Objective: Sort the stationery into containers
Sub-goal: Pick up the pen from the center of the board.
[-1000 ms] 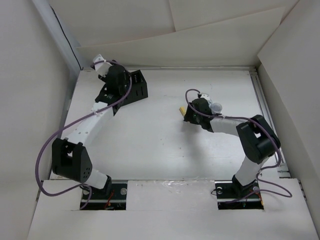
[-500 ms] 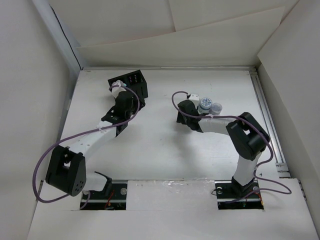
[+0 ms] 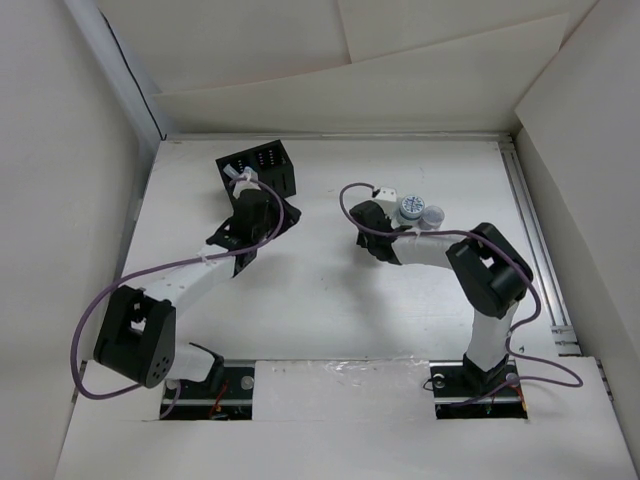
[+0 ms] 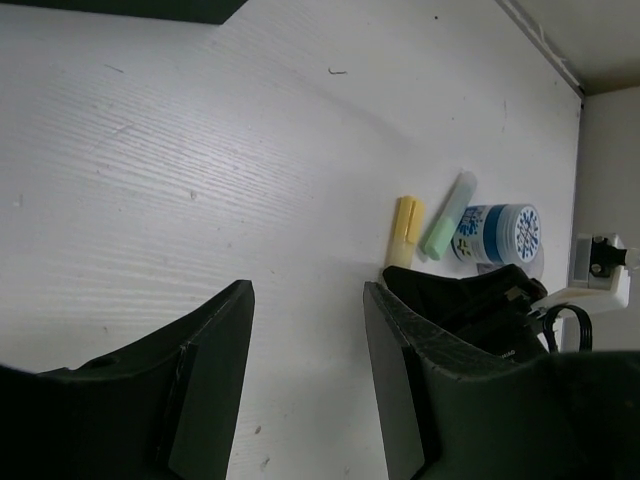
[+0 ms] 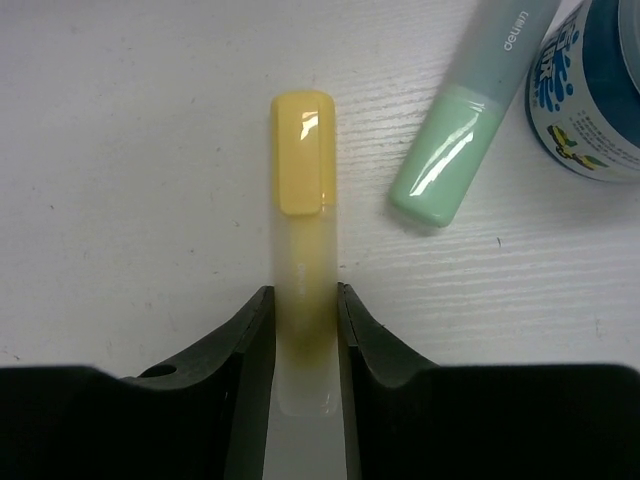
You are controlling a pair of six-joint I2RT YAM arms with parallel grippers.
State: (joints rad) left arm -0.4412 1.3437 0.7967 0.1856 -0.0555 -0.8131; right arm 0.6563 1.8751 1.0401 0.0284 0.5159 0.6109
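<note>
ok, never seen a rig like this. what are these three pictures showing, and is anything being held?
These are two robot arms bolted at the table's near edge, each ending in a two-finger gripper. The wide picture comes from a fixed camera above and behind them, so the left arm is on the left and the right arm on the right. The other two pictures come from cameras on the wrists, looking past each arm's own fingers.

On the white table there is a black pierced box at the far left. A yellow stick, a mint-green stick and a round blue-and-white tub lie close together.

The right gripper is closed around the yellow stick's clear end; the stick looks to be lying on the table. The left gripper is open and empty, near the box.
</note>
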